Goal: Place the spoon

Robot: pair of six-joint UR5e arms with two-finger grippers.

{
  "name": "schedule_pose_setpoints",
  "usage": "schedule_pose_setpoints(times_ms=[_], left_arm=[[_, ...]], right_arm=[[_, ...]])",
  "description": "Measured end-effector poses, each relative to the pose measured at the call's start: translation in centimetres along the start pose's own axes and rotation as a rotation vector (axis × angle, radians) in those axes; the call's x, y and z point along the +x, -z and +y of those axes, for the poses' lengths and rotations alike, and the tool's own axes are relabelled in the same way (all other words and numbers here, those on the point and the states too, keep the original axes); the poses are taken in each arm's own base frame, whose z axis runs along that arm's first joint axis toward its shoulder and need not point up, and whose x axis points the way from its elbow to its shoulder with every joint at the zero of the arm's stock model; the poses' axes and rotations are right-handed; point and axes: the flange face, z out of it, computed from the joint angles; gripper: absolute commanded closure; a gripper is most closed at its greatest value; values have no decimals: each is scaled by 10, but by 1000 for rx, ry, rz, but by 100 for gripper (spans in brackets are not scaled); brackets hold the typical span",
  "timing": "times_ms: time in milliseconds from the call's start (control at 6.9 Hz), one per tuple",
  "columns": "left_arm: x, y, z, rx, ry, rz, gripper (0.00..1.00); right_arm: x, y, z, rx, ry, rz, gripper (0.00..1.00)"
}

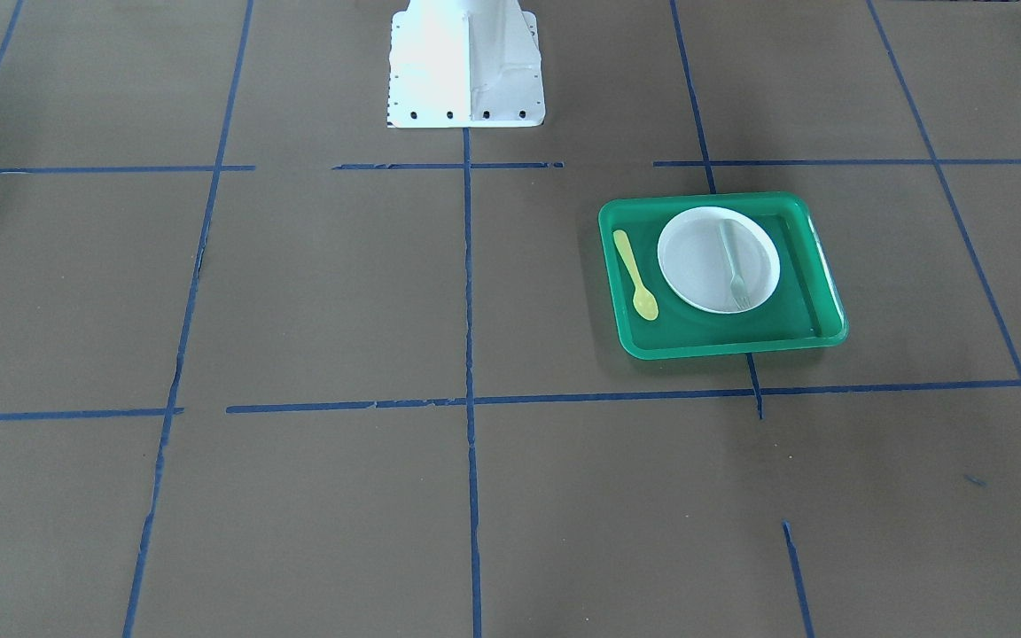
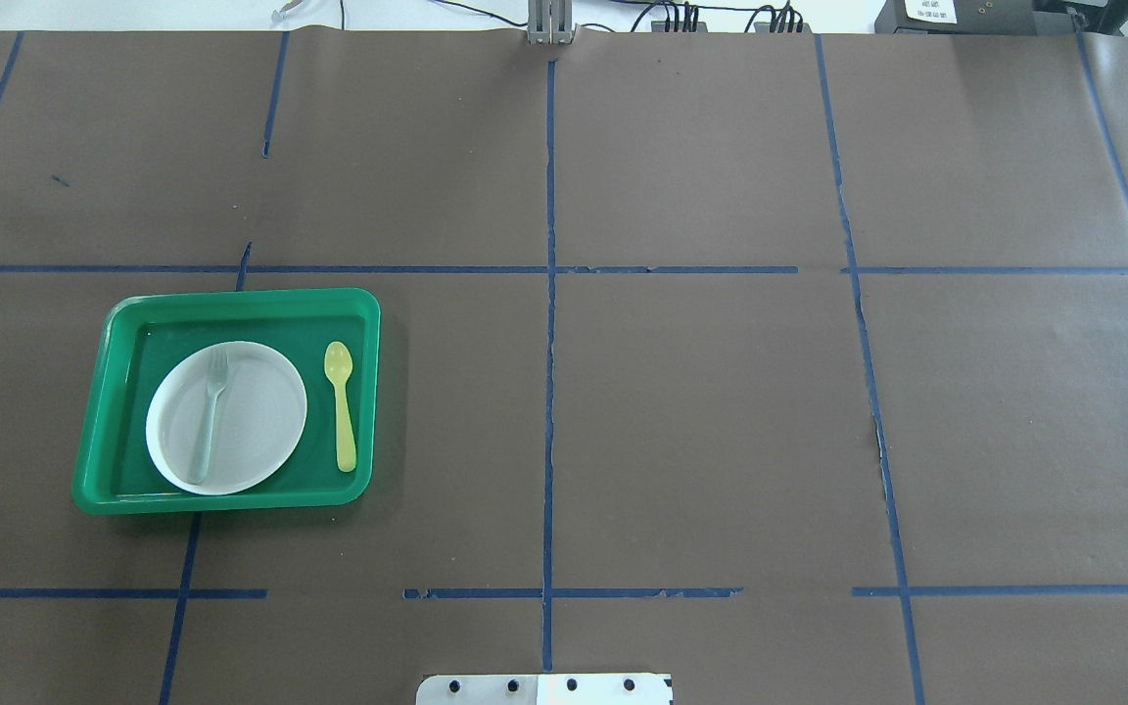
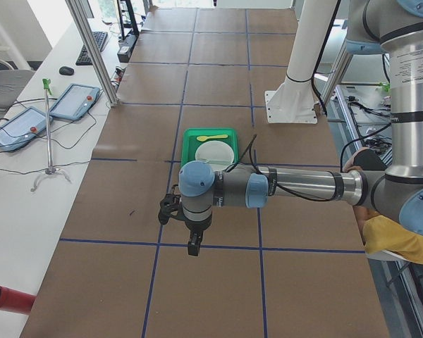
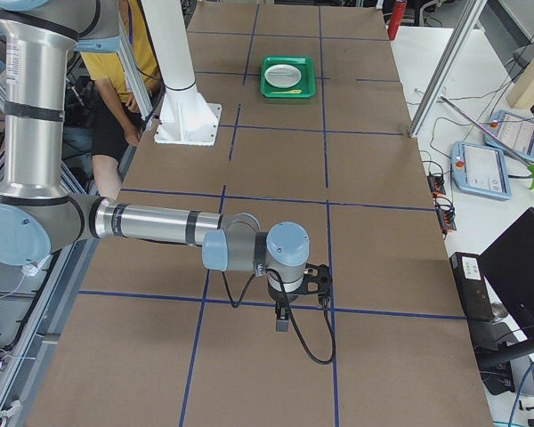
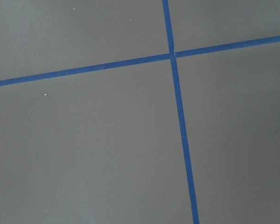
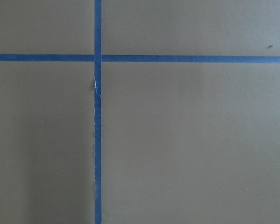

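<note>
Seemingly as a setting, the spoon (image 2: 340, 404) lies beside the plate (image 2: 256, 416) in the tray (image 2: 231, 298); whether the left hand (image 3: 194, 246) or right hand (image 4: 282, 322) is clenched, I cannot tell

One yellow spoon (image 2: 340, 403), one grey-green fork (image 2: 215, 380), one white plate (image 2: 265, 421), one green tray (image 2: 241, 297).

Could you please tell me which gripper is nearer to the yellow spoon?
Left. The left gripper hovers over the spoon's end of the table, near the green tray; the right gripper hovers far off at the opposite end.
</note>
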Motion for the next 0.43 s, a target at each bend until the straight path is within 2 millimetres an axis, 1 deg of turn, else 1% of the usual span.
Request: schedule_pose_setpoints(times_ms=[435], left_arm=[[0, 0, 0, 0, 0, 2, 0]], right_arm=[[0, 0, 0, 0, 0, 0, 0]])
